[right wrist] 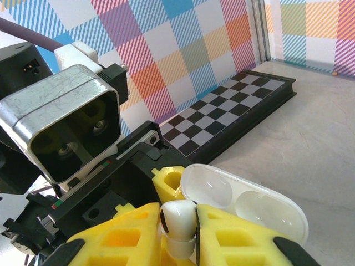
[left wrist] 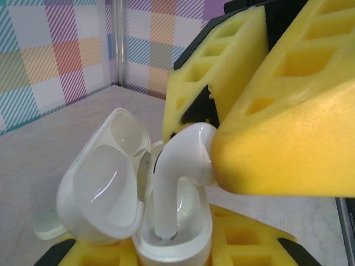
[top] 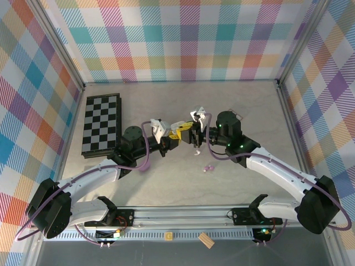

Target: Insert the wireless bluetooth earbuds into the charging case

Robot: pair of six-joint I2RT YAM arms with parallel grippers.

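- Two pincers are found tip to tip over the middle of the bench (top: 244,100): the left pincer (top: 176,134), its arm lying toward 8 o'clock, and the right pincer (top: 193,131), its arm lying toward 4 o'clock.
- The left pincer is closed on the body of the charging case (left wrist: 176,246), which is held upright with its lid (left wrist: 105,177) swung open.
- The right pincer is clamped narrow on the head of a white earbud (left wrist: 180,160). The stem is pointed down into the case, its tip inside the rim and its head above it.
- A white earbud (top: 208,168) is noted lying loose on the bench at 5 o'clock from the pincers, touched by neither.
- A chessboard (top: 101,124) is laid flat at 9 o'clock, well apart.
- A wooden block (top: 206,239) is noted at 6 o'clock, by the near rail.
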